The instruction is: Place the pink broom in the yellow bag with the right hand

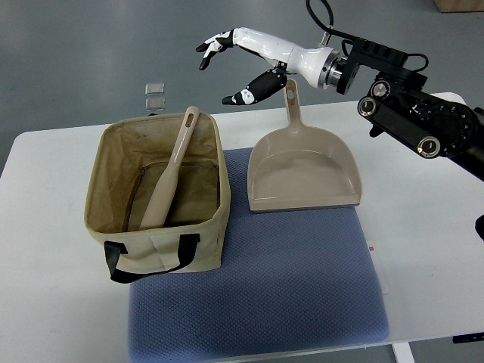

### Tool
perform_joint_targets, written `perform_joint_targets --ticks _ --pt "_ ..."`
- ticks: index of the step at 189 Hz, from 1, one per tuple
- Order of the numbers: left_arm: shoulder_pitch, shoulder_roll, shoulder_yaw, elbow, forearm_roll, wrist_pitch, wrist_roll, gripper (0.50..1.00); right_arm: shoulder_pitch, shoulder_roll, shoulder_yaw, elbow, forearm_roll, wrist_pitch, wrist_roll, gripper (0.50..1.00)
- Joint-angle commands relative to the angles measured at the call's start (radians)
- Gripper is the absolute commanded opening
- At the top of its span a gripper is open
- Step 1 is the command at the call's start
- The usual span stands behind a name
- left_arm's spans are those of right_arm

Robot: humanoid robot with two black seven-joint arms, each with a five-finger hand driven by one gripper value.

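Smooth pink broom point(170, 170) slanted inside boxy fabric bag point(157, 240); glossy right hand point(231, 57) above, fingers spread, empty.

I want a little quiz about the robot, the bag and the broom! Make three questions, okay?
1. True or false: the broom lies flat on the blue mat.
2. What sits right of the bag? A) a dustpan B) a bucket C) a bottle
3. Fill in: the right hand hovers with its fingers ____, holding nothing.

Key: 1 false, it stands tilted inside the bag, handle poking over the rim. 2 A, the dustpan. 3 open.
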Motion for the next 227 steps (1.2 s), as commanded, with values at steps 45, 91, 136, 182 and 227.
perform_joint_targets --ticks 45,91,136,182,227 --pt "0.000 0.000 0.000 -0.001 0.000 0.000 0.001 1.000 -0.212 0.055 0.284 -0.126 0.355 -0.068 0.003 0.895" --pt "0.000 0.000 0.000 -0.001 0.000 0.000 0.000 1.000 -0.284 0.069 0.319 -0.165 0.729 -0.090 -0.001 0.913" --pt "0.000 0.000 0.000 0.001 0.000 0.000 0.000 1.000 -0.334 0.122 0.330 -0.189 0.916 -0.103 0.003 0.928" --pt "0.000 0.000 0.000 -0.001 0.000 0.000 0.001 1.000 -0.370 0.144 0.382 -0.197 0.916 -0.113 0.013 0.930" --pt "0.000 0.000 0.000 0.001 0.000 0.000 0.001 1.000 -0.371 0.144 0.384 -0.217 0.918 -0.116 0.025 0.930"
